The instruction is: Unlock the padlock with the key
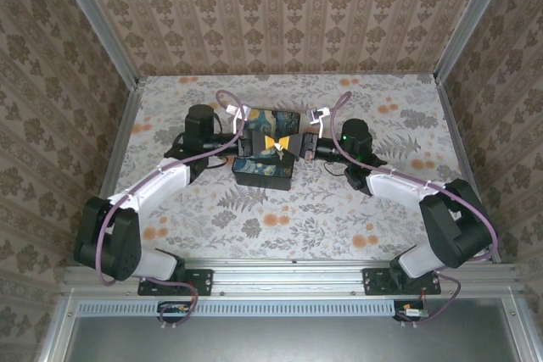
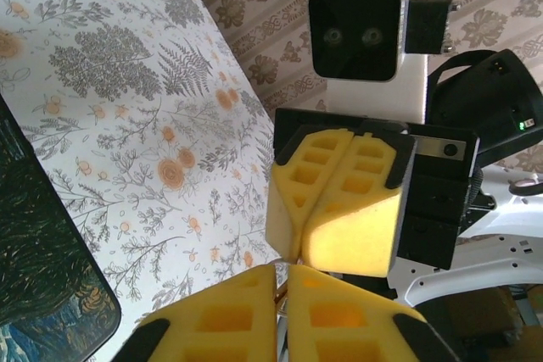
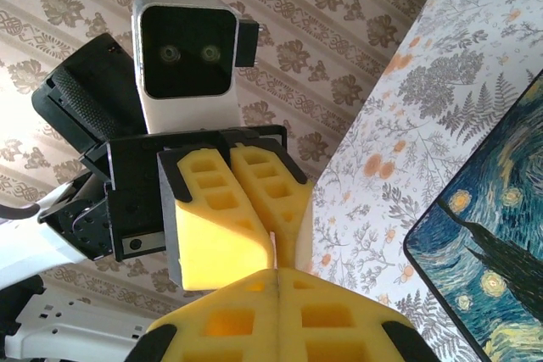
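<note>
The patterned table (image 1: 356, 209) takes up the middle of the overhead view. At its centre sits a black box (image 1: 265, 177) with a swirling blue and yellow painted lid. The left arm (image 1: 161, 184) and the right arm (image 1: 407, 186) reach in from either side and meet above that lid.

The left gripper (image 1: 271, 142) and the right gripper (image 1: 286, 142) point at each other, tip to tip. Both have their yellow foam fingers pressed together. In the left wrist view, the left gripper (image 2: 282, 273) sits at the bottom edge with the right gripper (image 2: 297, 253) just above it, the tips touching or nearly so. The right wrist view shows the same meeting from the other side.

The padlock and the key are too small and too covered to make out. A thin brassy sliver (image 2: 277, 292) shows in the seam between the left fingers, and a small pale speck (image 1: 278, 152) hangs just below the meeting tips in the overhead view. You cannot tell which item either is. Judging by the pose, both task items lie right at that contact point, above the box lid.

The step in hand looks like seating the key. Keep both grips firm, line the two tips up squarely, and advance gently. If the key meets resistance, do not force it, as a tilted key could slip out of the foam.
</note>
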### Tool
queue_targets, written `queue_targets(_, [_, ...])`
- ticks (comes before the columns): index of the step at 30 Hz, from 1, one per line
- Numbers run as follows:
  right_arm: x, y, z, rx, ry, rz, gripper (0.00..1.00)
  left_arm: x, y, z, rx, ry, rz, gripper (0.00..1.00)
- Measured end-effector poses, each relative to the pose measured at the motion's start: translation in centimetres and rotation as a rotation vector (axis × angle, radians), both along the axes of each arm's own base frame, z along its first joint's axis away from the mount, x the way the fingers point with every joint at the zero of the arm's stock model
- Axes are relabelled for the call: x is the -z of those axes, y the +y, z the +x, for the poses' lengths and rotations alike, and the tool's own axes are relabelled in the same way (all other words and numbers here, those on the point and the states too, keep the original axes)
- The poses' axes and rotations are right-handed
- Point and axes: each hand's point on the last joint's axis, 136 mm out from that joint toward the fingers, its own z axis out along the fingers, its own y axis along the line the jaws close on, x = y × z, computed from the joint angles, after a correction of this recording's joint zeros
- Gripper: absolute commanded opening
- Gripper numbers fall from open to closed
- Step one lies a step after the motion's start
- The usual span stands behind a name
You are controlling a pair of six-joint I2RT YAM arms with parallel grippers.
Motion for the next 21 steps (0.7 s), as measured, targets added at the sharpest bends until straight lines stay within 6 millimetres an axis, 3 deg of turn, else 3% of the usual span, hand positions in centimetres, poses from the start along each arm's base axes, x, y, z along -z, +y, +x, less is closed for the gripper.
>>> queue_targets(1, [0.10,-0.01,0.06,0.001,0.003,-0.001,0.00,-0.11,-0.02,0.04,-0.001,-0.002,-0.004,0.00])
queue_targets(5, [0.18,-0.03,0.12,0.002,0.007,-0.001,0.03,-0.37,-0.10,0.22,-0.004,-0.007,-0.015,0.00])
queue_targets(7, [0.15,-0.03,0.13,0.003,0.009,0.002,0.14,-0.41,-0.11,0.28,-0.008,-0.006,-0.021,0.00])
queue_targets(12, [0.22,0.02,0.14,0.002,0.029,0.008,0.28,-0.50,-0.15,0.46,-0.023,-0.006,-0.039,0.00])
queue_targets(21, [-0.47,0.06,0.21,0.002,0.021,0.036,0.29,-0.81,-0.04,0.86,-0.049,0.004,-0.069,0.00])
